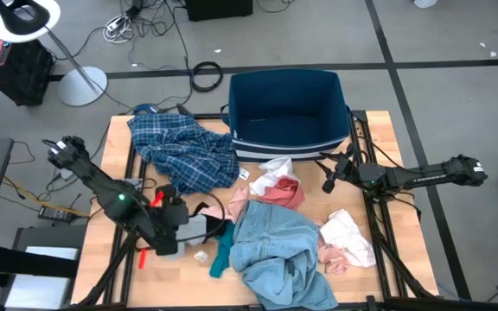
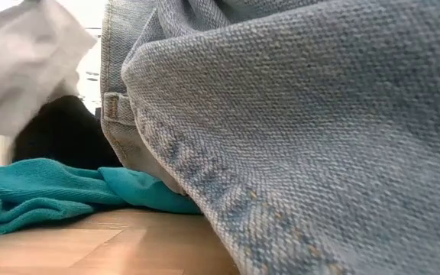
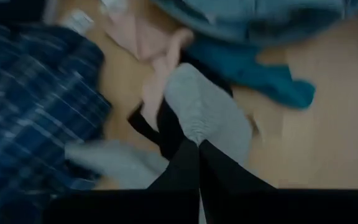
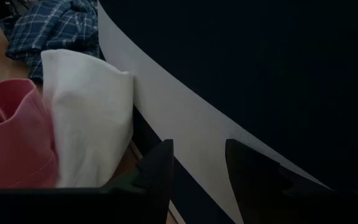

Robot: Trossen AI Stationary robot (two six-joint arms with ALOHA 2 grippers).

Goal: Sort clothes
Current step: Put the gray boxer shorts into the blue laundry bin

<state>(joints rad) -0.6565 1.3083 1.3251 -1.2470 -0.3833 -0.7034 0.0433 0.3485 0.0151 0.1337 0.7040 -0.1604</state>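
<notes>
Left tool (image 3: 199, 144) pinched shut on grey cloth (image 3: 207, 112), high over desk (image 1: 115, 142), between plaid shirt (image 1: 184, 151) and jeans (image 1: 275, 250). Bin (image 1: 288, 108) far off, up and right of it. Right tool (image 4: 197, 155) part open, holds nothing, right beside bin, near white cloth (image 4: 89, 118). Right arm closer to bin.

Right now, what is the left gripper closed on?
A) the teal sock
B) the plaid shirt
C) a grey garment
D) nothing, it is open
C: in the left wrist view the left gripper has its fingers pressed together on a fold of the grey garment, while the plaid shirt and the teal sock lie apart from it on the table.
</notes>
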